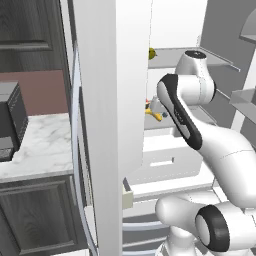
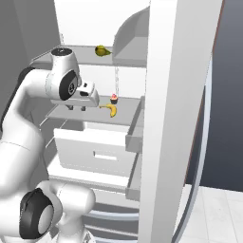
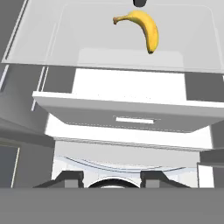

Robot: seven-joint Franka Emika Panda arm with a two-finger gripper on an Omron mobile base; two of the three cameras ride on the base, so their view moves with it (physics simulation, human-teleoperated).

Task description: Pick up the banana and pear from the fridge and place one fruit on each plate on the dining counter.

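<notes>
In the left base view, the banana (image 1: 154, 115) lies on the fridge (image 1: 112, 100) shelf, partly hidden behind the gripper. The pear (image 1: 151, 53) sits one shelf above the banana.

In the right base view, the gripper (image 2: 77, 108) hovers just beside the banana (image 2: 111, 109), empty; a red cupcake (image 2: 114, 98) stands behind the banana.

In the hand view, the fingers (image 3: 72, 180) look wide open, grasping nothing. They should likely stay open, advance over the banana (image 3: 145, 27) and straddle its middle.
</notes>
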